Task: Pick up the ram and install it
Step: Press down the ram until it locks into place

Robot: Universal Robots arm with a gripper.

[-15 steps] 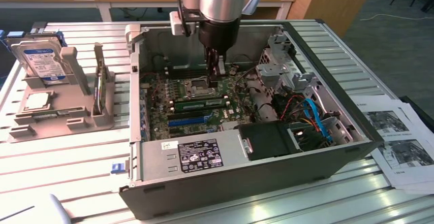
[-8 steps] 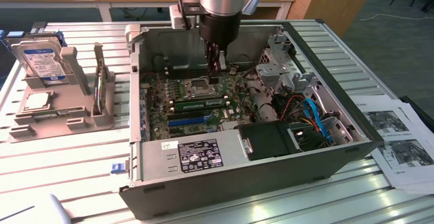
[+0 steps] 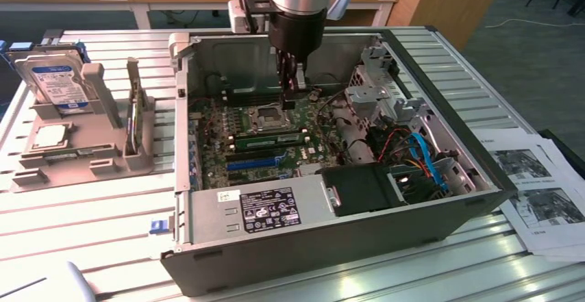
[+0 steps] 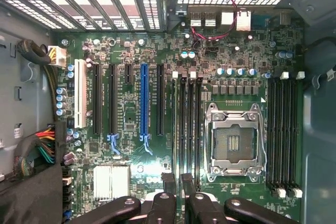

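Observation:
A green ram stick (image 3: 270, 139) sits lengthwise in a memory slot on the motherboard, between the CPU socket (image 3: 268, 116) and the blue slot strip (image 3: 256, 162). My gripper (image 3: 290, 101) hangs inside the open computer case, raised above the memory slots on the near side of the socket. In the wrist view my gripper (image 4: 177, 183) has its two black fingertips (image 4: 168, 182) a small gap apart with nothing between them, so it is open. They point at the bank of dark memory slots (image 4: 187, 124) beside the CPU socket (image 4: 234, 141). Which of those slots holds the stick I cannot tell from there.
The case walls (image 3: 183, 110) and the drive cage (image 3: 379, 83) hem the arm in. Cables (image 3: 416, 155) and a black box (image 3: 366, 187) fill the near right corner. On the exterior view's left, a grey stand (image 3: 78, 144) holds a hard drive (image 3: 57, 83) and a thin upright board (image 3: 139, 120).

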